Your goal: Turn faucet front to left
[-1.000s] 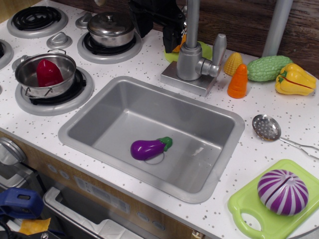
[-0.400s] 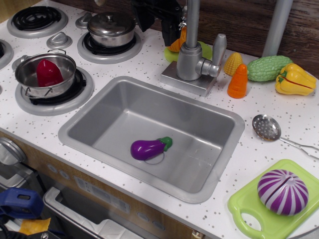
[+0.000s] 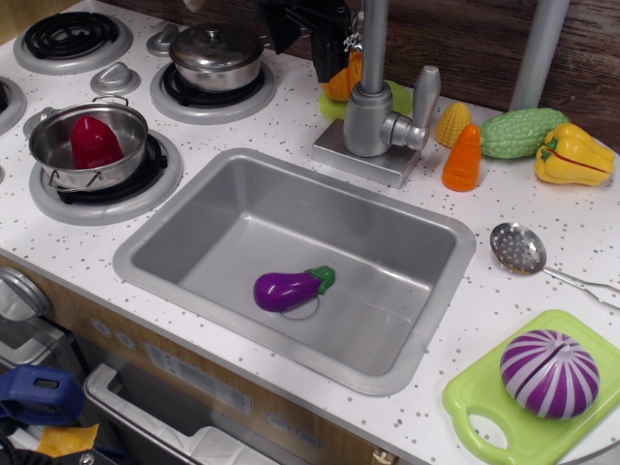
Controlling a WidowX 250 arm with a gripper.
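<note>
**Gripper up at back edge, just left of faucet spout**

Near edge, right: green cutting board (image 3: 484,412) carrying a purple striped onion (image 3: 549,373). Slotted spoon (image 3: 519,248) flat on the counter just beyond. Centre: grey sink (image 3: 194,218) with a purple eggplant (image 3: 289,287) on its floor. Left: small pot (image 3: 58,155) on a burner, red pepper (image 3: 94,141) inside. Behind the sink: faucet (image 3: 373,116) upright on its square base plate at the sink's back rim, lever handle sticking up on its right side, spout pipe running straight up out of view. Right of it: carrot (image 3: 463,158), corn (image 3: 452,123), green gourd (image 3: 521,131), yellow pepper (image 3: 573,155). Far left: lidded pot (image 3: 215,53) on the rear burner. Far back: gripper (image 3: 334,39), dark, cropped by the top edge, above and just left of the spout pipe, near it; contact not clear. Finger state: cannot tell. Orange toy (image 3: 341,82) below the gripper, beside the faucet body.
</note>
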